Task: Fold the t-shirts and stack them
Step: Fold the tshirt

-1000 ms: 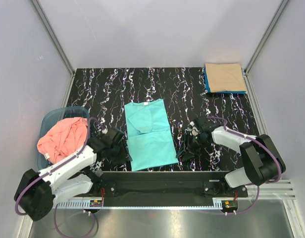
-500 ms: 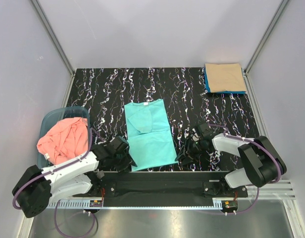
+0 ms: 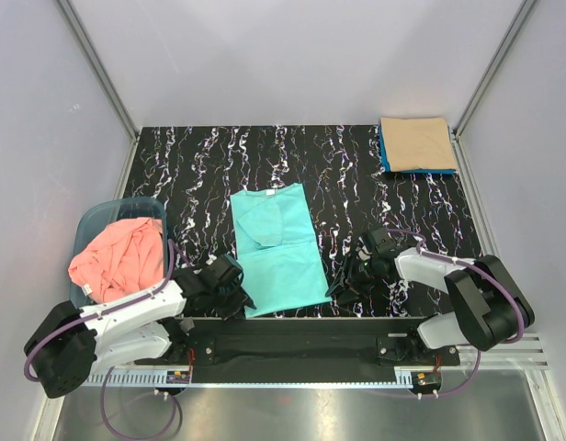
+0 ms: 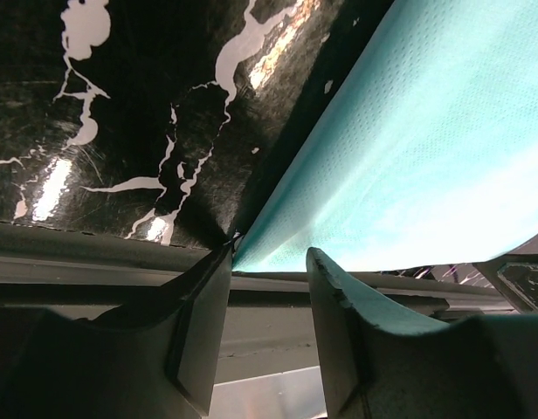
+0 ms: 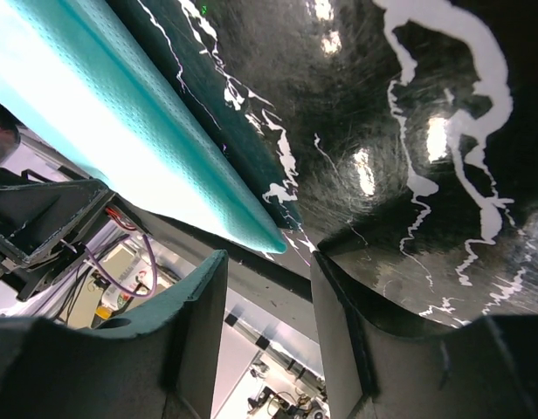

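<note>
From above, the green shirt [image 3: 276,248] lies flat at the table's [image 3: 209,165] near edge, tan shirt [image 3: 416,142] in the far right corner, pink shirt [image 3: 118,257] in the left-edge basket [image 3: 95,220] — only the wrist views show the jaws: left gripper [image 4: 269,262] parted, empty, at the green shirt's near left corner; right gripper [image 5: 267,262] likewise at its near right.

Black marble-patterned tabletop [image 3: 209,175] with white veining carrying three loads. Turquoise-green cloth t-shirt [image 3: 278,253], folded into long rectangle, lying flat at centre, near hem reaching tabletop's near edge. Blue-grey plastic basket [image 3: 97,213] sitting at left edge, well apart from far-right corner. There, folded blue t-shirt [image 3: 384,156] lying on tabletop, showing only as thin strip under folded tan-beige t-shirt [image 3: 416,142].
</note>
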Robot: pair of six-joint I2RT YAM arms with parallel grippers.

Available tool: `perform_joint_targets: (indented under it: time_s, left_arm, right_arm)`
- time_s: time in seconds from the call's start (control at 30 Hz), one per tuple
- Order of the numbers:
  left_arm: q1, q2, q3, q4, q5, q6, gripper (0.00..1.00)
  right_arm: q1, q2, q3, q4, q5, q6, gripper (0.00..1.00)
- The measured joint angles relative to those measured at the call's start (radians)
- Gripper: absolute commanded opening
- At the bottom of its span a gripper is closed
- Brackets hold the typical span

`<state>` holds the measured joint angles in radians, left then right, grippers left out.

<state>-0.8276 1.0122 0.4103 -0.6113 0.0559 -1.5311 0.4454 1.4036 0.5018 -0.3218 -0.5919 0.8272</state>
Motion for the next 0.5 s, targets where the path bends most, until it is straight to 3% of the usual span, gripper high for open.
perform_joint_targets:
  time_s: [0.5]
  left_arm:
    - [-0.007, 0.018, 0.005, -0.011, -0.010, -0.010, 0.30]
  right_arm:
    - [0.000, 0.097, 0.025, 0.043, -0.066, 0.015, 0.45]
